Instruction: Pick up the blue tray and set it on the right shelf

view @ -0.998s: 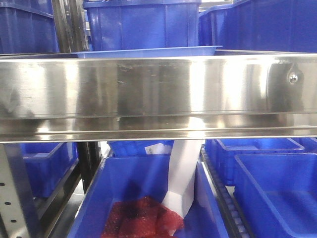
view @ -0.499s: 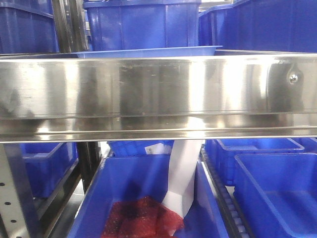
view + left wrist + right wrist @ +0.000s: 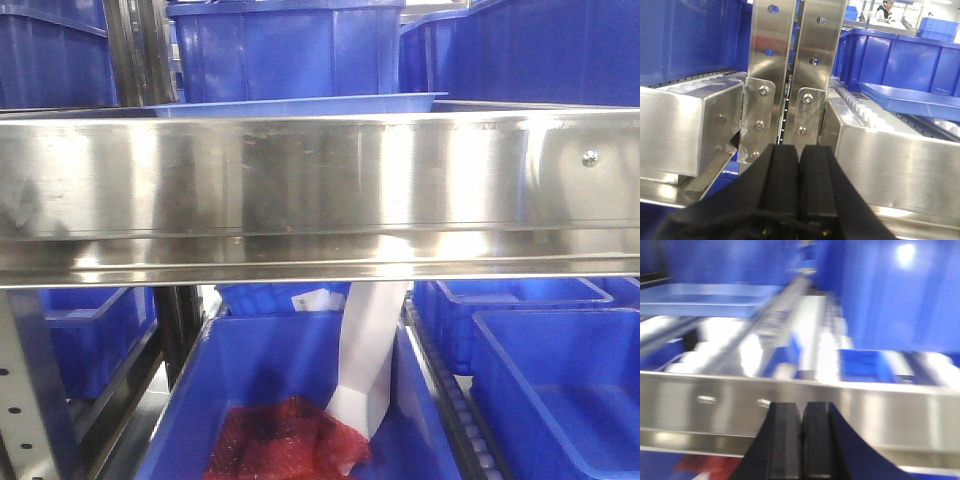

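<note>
screw [image 3: 590, 157] on right shelf [image 3: 300, 190] rail stayed in place; blue tray [image 3: 300, 104] sat on it; left gripper [image 3: 800, 152] and right gripper [image 3: 802, 412] fingers were together, empty.

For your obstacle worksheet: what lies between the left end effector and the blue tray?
In the left wrist view, the shelf's steel front rail and white rollers lie between the shut left end effector and the blue tray.

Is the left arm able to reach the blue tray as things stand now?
Probably yes, but not straight ahead. The left gripper, jaws shut, faces the steel uprights; the blue tray lies on the rollers to its right, behind the front rail, with nothing over it.
</note>
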